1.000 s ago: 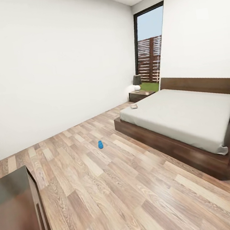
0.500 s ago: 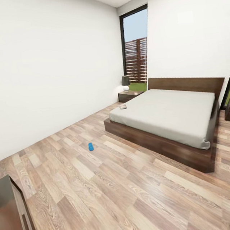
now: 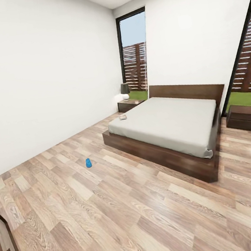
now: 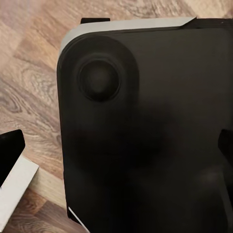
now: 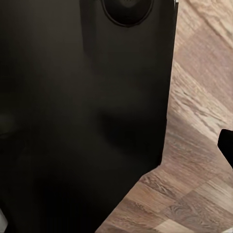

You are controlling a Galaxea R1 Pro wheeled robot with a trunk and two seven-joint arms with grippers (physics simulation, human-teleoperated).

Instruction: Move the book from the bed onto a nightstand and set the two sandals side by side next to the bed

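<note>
While the robot is looking across the bedroom with its gripper states impossible to tell, it is best heading for the book lying at the bed's centre-frame corner, skirting the blue sandal lying on the floor at centre left.

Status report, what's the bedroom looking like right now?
Claws: state unclear. Book on the bed's left edge near the foot-end corner. One blue sandal alone on the floor. Nothing between robot and bed.
</note>
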